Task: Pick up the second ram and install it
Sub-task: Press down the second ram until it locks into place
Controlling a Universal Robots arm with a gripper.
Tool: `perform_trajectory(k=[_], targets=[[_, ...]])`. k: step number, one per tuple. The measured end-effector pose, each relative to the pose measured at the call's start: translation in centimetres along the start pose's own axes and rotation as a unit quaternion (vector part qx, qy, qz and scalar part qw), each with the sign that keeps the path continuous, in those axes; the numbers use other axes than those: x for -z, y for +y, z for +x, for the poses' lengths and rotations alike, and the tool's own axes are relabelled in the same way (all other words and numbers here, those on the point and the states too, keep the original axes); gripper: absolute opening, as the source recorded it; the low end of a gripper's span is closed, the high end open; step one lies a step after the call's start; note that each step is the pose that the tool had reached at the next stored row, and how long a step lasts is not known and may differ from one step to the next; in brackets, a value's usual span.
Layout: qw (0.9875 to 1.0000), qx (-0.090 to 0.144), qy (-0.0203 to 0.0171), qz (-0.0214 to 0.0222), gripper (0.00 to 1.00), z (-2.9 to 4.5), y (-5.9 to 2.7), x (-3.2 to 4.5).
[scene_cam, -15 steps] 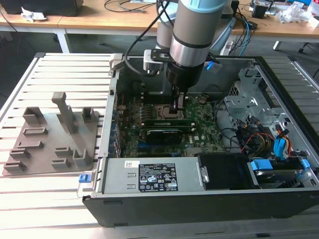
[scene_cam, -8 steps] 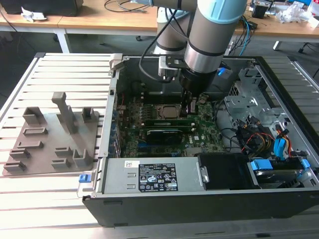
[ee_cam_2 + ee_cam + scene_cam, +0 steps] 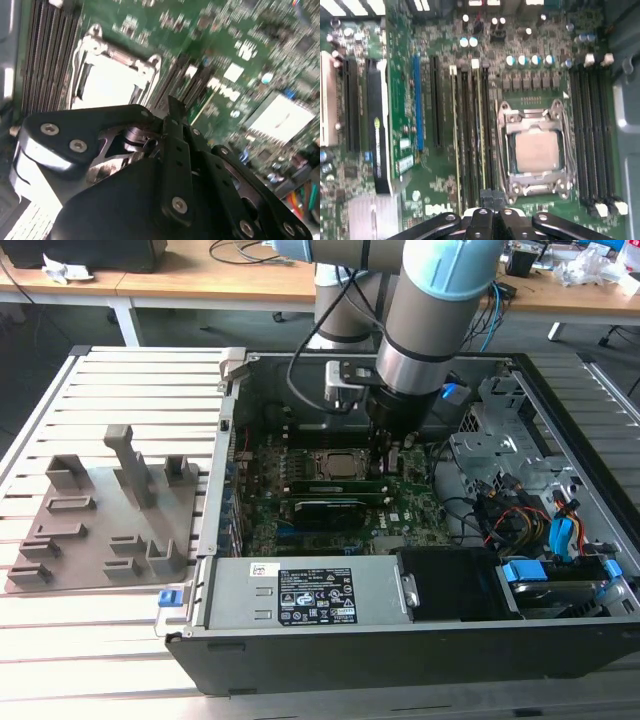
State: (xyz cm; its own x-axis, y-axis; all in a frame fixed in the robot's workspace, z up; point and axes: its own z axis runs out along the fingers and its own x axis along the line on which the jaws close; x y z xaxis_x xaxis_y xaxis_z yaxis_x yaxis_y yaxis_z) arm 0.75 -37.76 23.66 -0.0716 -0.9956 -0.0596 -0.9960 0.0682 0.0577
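Observation:
My gripper reaches down into the open computer case, onto the memory slots beside the processor socket. Its black fingers are pressed together with nothing visible between them. In the first wrist view, the second ram, a slim green stick, stands edge-up in a slot just beside the socket. My fingertips are at its near end; contact cannot be made out. Another slim stick stands two slots further from the socket. In the second wrist view my gripper hovers over the same slots.
A black oblong card sits in the motherboard just in front of the slots. The power supply lines the case's front wall. Drive bays and cables are at the exterior view's right. A grey fixture plate lies outside the case.

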Motion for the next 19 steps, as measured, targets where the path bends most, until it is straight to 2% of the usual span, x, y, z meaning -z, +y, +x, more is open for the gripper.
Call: perform_trajectory(k=[1,5,8,9,10,14,17,18,19], targets=[[1.0,0.0,0.0,0.0003,0.11,0.1,1.23,-0.06],[1.0,0.0,-0.0002,0.0006,0.11,0.26,3.25,-0.18],[1.0,0.0,-0.0002,0.001,0.11,0.52,6.68,-0.38],[1.0,0.0,-0.0002,0.0013,0.11,0.59,7.61,-0.47],[1.0,0.0,-0.0003,0.0014,0.11,0.62,8.01,-0.53],[1.0,0.0,0.0,0.0012,0.11,0.7,8.32,-1.23],[1.0,0.0,-0.0005,0.0014,0.11,0.66,8.31,-0.91],[1.0,0.0,-0.0011,0.0012,0.11,0.62,7.8,-0.78],[1.0,0.001,-0.0014,0.0004,0.11,0.56,6.93,-0.73]])
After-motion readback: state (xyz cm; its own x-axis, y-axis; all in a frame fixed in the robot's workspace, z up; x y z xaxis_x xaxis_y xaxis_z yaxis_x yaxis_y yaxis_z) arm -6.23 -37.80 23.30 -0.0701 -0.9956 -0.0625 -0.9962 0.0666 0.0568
